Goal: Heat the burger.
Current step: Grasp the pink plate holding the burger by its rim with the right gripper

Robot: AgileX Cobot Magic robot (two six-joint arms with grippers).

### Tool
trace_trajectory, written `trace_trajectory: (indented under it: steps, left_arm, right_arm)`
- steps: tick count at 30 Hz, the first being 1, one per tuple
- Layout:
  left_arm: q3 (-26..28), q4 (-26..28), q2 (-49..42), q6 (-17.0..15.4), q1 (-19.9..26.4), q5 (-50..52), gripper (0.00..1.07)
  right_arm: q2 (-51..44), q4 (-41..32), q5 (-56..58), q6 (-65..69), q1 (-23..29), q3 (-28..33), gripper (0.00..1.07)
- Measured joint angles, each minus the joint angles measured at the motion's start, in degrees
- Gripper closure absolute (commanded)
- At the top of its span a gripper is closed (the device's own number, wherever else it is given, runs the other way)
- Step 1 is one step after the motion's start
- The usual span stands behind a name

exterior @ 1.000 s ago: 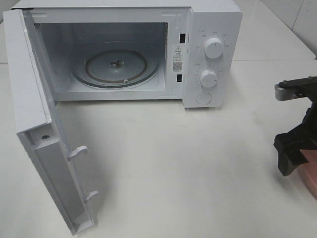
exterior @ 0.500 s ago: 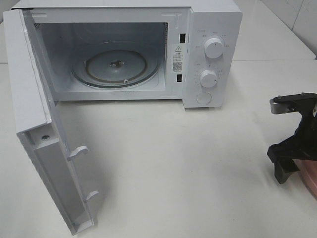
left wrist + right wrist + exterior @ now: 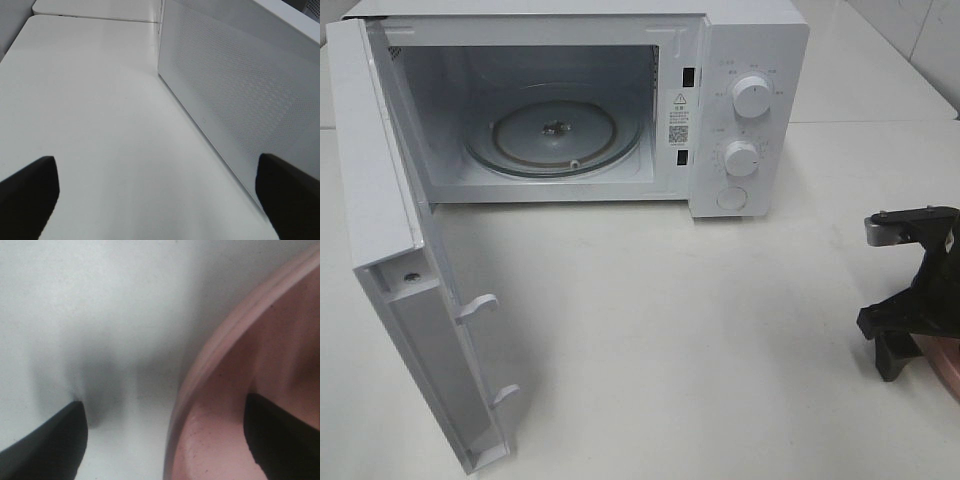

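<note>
Pink plate (image 3: 225, 365) rim between fingers (image 3: 50, 450) of wide-spread right hand (image 3: 162, 407), left hand (image 3: 155, 160) wide

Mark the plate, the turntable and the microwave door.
plate (image 3: 220, 347): right wrist view, on its pink rim.
turntable (image 3: 600, 135): high view, bare glass right of centre.
microwave door (image 3: 420, 340): high view, inner face, lower half.

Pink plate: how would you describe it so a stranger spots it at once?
Find the white microwave, door open. On the table to its right, nearer the camera, hangs the black right gripper. The plate lies under it, rim between its open fingers: the only pink thing there.
</note>
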State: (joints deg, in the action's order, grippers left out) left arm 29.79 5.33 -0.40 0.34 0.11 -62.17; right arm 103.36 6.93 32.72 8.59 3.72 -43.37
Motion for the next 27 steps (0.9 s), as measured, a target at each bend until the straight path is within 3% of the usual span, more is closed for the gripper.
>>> trace_trajectory:
  steps: [4,6,7,9,10,11,12,13,15,27]
  left_arm:
    - [0.0,0.0,0.0,0.0,0.0,0.0,0.07]
    - [0.0,0.0,0.0,0.0,0.0,0.0,0.07]
    - [0.0,0.0,0.0,0.0,0.0,0.0,0.07]
    - [0.0,0.0,0.0,0.0,0.0,0.0,0.07]
    - [0.0,0.0,0.0,0.0,0.0,0.0,0.07]
    - [0.0,0.0,0.0,0.0,0.0,0.0,0.07]
    - [0.0,0.0,0.0,0.0,0.0,0.0,0.07]
    - [0.0,0.0,0.0,0.0,0.0,0.0,0.07]
    - [0.0,0.0,0.0,0.0,0.0,0.0,0.07]
    - [0.0,0.0,0.0,0.0,0.0,0.0,0.07]
  right_arm:
    - [0.0,0.0,-0.17,0.69,0.0,0.0,0.41]
    - [0.0,0.23,-0.17,1.03,0.0,0.17,0.54]
    - [0.0,0.23,-0.17,1.03,0.0,0.17,0.54]
    - [0.0,1.72,0.17,2.46,0.0,0.17,0.7]
    - [0.0,1.72,0.17,2.46,0.0,0.17,0.7]
    - [0.0,2.69,0.23,3.44,0.0,0.17,0.84]
    - [0.0,3.38,0.46,4.18,0.0,0.17,0.9]
    - [0.0,3.38,0.46,4.18,0.0,0.17,0.9]
    - [-0.11,3.55,0.8,4.76,0.0,0.17,1.07]
    - [-0.8,6.42,2.01,6.53,0.86,0.17,1.07]
